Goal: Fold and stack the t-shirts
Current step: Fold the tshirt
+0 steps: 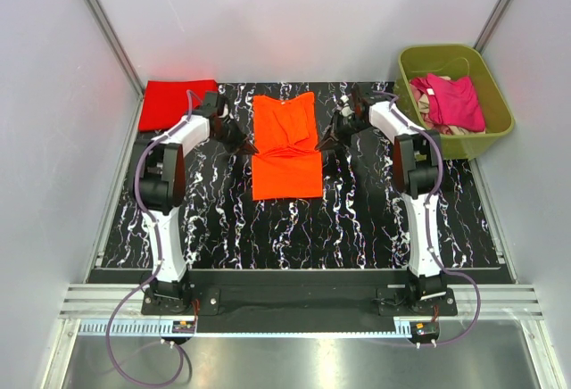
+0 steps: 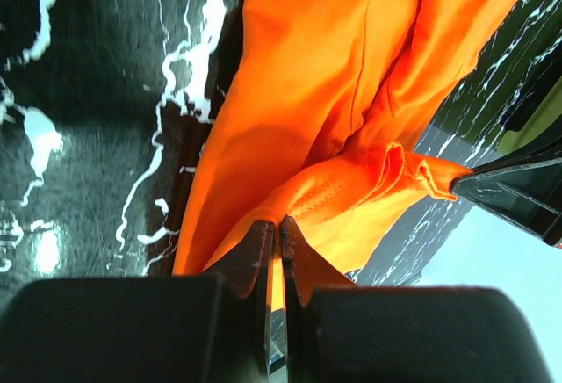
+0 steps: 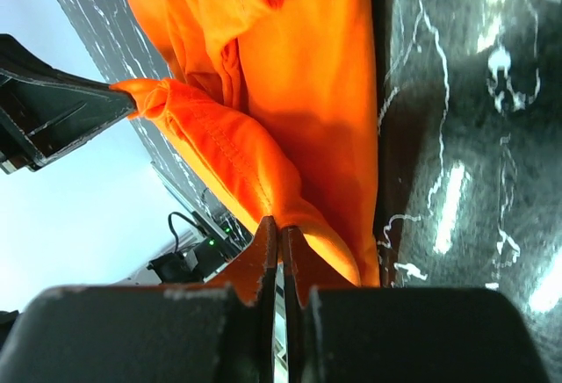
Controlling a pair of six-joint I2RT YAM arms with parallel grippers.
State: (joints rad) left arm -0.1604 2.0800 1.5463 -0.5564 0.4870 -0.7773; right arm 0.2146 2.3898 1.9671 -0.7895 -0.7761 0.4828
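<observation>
White walls (image 1: 294,14) enclose the cell. Black marbled table (image 1: 375,219) fills mid-frame. Green bin (image 1: 471,145) upper right holds pink clothes (image 1: 457,101); red shirt (image 1: 178,102) lies folded upper left. Orange t-shirt (image 1: 287,144) sits centre, partly folded. Left gripper (image 1: 244,147) and right gripper (image 1: 326,143) each clamp a side edge of it. Risk: a thin pinch slips, or uneven travel skews the fold.

You are viewing orange t-shirt (image 1: 285,144) showing as soft matt cloth, stitched hem standing out. Table (image 1: 375,219) gleaming glossy black, white-veined, throwing back light spots. Left hand (image 2: 279,223), right hand (image 3: 278,223) looking matt dark hard plastic. Bin (image 1: 464,146) appearing smooth olive plastic; red t-shirt (image 1: 178,102) lying matt cloth.
</observation>
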